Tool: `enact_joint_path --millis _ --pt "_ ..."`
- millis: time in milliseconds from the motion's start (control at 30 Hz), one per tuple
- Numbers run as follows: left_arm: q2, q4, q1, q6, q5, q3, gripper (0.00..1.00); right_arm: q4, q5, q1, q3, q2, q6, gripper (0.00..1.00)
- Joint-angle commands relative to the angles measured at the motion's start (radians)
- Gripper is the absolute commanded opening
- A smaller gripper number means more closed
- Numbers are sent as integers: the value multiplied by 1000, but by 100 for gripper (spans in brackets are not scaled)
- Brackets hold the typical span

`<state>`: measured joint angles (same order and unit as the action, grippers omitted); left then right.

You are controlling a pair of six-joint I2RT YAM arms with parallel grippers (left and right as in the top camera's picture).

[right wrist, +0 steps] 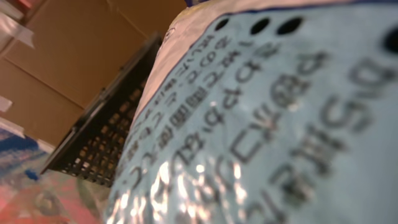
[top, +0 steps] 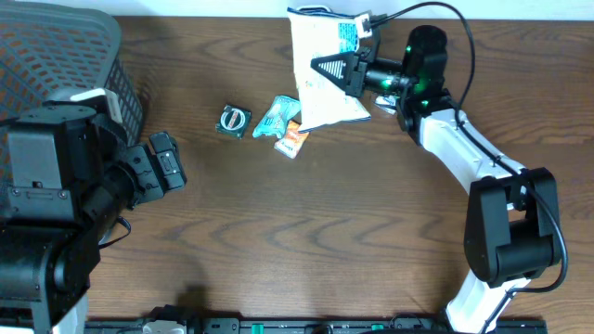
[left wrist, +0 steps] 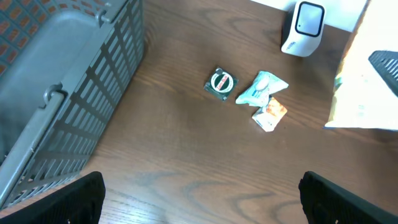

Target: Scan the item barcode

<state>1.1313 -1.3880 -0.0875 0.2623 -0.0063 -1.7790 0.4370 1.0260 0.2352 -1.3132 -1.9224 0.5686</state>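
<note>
Nearest you, your left gripper [top: 167, 163] hung with its jaws wide apart beside the grey mesh basket [top: 56, 46]. Mid-table lay a square green packet [top: 234, 121], a teal sachet [top: 277, 116] and an orange one [top: 293, 139], close together. Farther back, your right gripper [top: 325, 67] was clamped on the white snack bag [top: 316, 37], near the white scanner [left wrist: 303, 26] at the far edge.

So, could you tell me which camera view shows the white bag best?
Overhead: the whole white bag shows, pinched by the right gripper. Left wrist catches only its edge; right wrist, blurred close-up print.
</note>
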Motion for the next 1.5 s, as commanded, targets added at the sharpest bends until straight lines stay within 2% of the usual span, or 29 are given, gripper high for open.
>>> enact_joint_path --millis 0,233,833,1467 --pt "-2 -3 2 -2 -5 -7 98 22 -30 22 -9 21 -57 1" --pt "-2 -3 2 -2 -6 -7 98 86 -33 14 -9 21 -30 1" --pt "-2 -3 2 -2 -5 -7 98 -80 -33 16 -9 21 -32 1" --pt "-2 -3 2 -2 -5 -7 98 -82 -41 17 -9 21 -31 1"
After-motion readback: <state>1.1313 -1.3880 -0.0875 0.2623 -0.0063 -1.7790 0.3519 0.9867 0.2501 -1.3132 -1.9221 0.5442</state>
